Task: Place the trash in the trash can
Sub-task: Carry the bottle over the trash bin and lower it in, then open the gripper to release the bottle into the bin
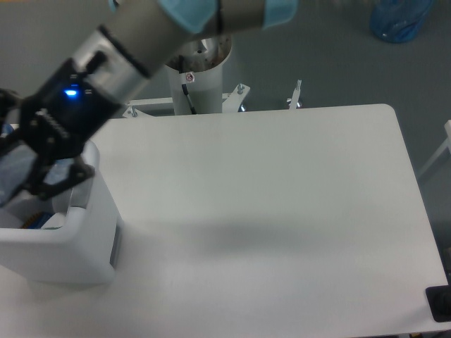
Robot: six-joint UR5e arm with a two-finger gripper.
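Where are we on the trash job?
Done: no wad lies on the table, so it is probably in the bin, though the bin's contents are mostly hidden. In hand: the end effector hangs over the bin's opening, apparently shut on the blurred bottle. Left: release the bottle into the bin and retract.
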